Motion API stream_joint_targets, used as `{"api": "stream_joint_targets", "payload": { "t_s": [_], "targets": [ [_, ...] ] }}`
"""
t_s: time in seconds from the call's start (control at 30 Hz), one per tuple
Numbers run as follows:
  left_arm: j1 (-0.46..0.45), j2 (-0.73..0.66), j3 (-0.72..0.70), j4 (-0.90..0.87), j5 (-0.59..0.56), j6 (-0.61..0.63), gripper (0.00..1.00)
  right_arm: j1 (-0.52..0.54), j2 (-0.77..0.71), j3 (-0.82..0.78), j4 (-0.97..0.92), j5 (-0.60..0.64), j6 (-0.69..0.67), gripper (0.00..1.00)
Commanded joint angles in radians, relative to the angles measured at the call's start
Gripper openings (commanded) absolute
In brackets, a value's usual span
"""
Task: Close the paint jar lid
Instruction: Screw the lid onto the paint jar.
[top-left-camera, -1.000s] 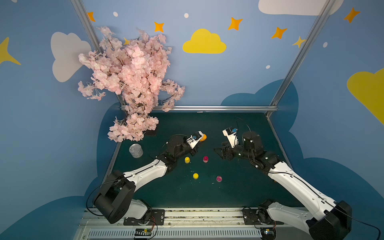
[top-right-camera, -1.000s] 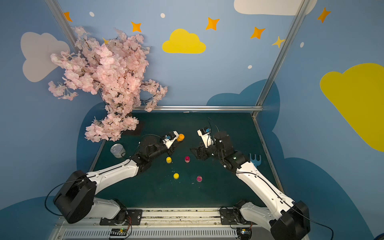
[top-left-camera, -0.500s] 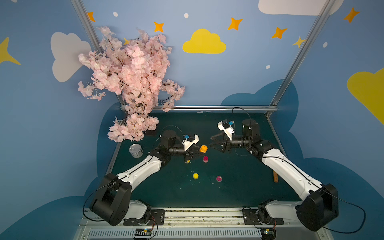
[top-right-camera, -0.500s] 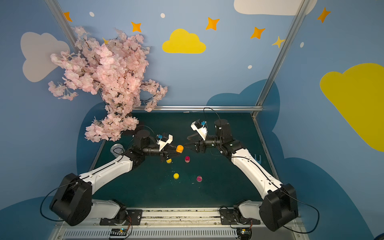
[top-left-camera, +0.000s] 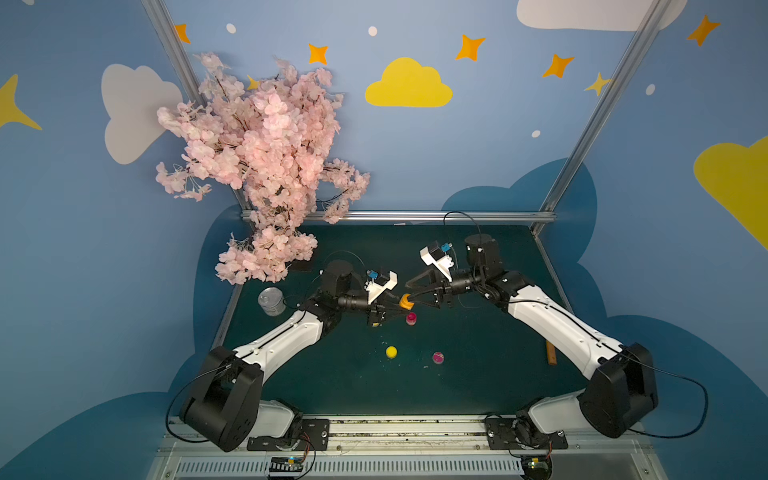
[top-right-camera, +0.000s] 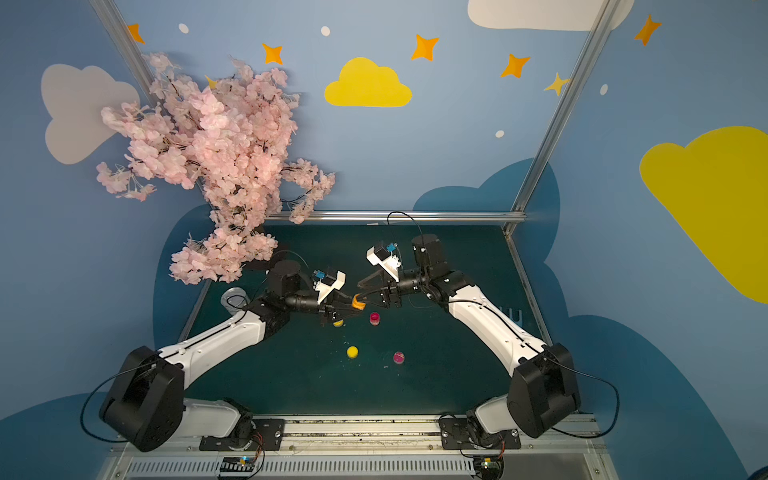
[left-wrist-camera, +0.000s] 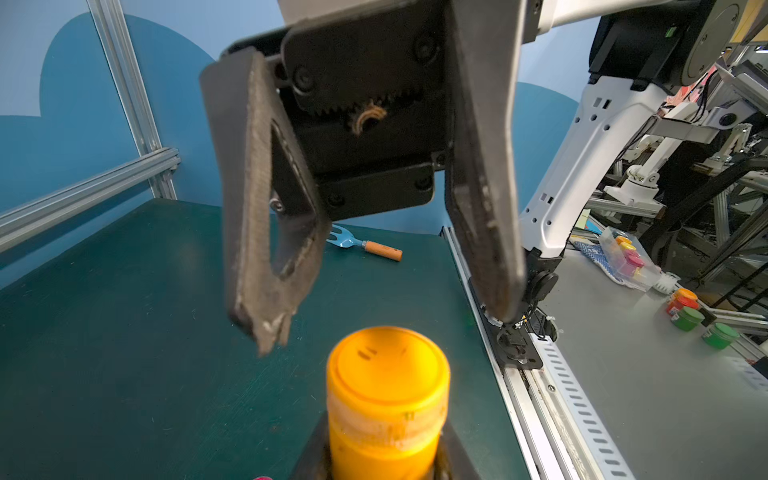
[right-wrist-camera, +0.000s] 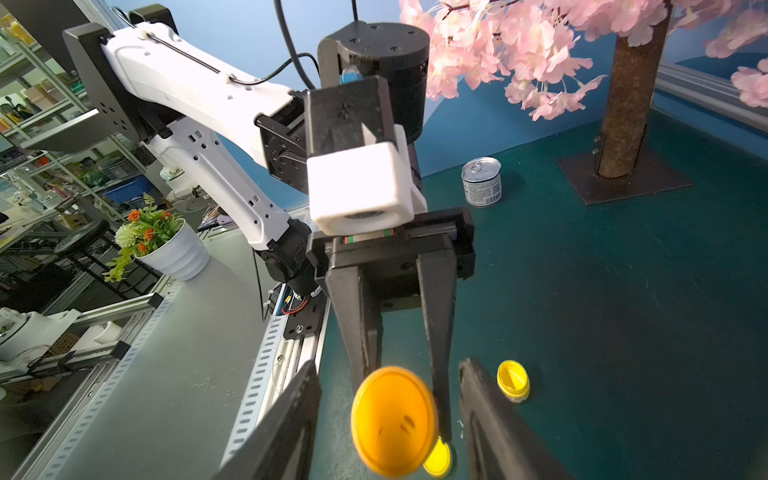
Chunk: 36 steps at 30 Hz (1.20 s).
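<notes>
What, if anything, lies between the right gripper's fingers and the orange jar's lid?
Nothing: the left wrist view shows a bare gap between the open right gripper and the orange jar's lid.

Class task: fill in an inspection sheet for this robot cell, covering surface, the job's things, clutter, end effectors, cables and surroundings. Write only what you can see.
Surface: green table, pale specks near the loose jars.
Job's things: orange jar with its lid on top, held above the table.
Clutter: yellow jar, pink jar, can, fork, tree.
End effectors: left end effector shut on the orange jar; right end effector open, either side of the lid, no contact seen.
Cables: black cables loop off both arms.
Surroundings: blue walls with clouds; bench with spare jars beside the table.
</notes>
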Motion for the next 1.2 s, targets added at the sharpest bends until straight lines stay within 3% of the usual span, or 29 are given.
{"api": "stream_joint_targets", "payload": {
  "t_s": [0.0, 0.33, 0.53, 0.8, 1.17],
  "targets": [
    [0.007, 0.006, 0.015, 0.027, 0.013, -0.008, 0.26, 0.011, 0.014, 0.027, -0.038, 0.001, -0.032, 0.53],
    [0.007, 0.003, 0.029, 0.020, 0.009, -0.008, 0.26, 0.024, 0.023, 0.021, -0.038, 0.061, -0.030, 0.55],
    [0.006, 0.000, 0.031, 0.019, 0.004, -0.008, 0.26, 0.027, 0.020, 0.016, -0.045, 0.063, -0.035, 0.49],
    [0.007, -0.002, 0.034, 0.013, -0.003, -0.003, 0.26, 0.033, 0.019, 0.017, -0.056, 0.071, -0.043, 0.49],
    [0.007, -0.005, 0.037, 0.013, -0.009, -0.005, 0.26, 0.037, 0.022, 0.021, -0.068, 0.101, -0.042, 0.30]
  ]
}}
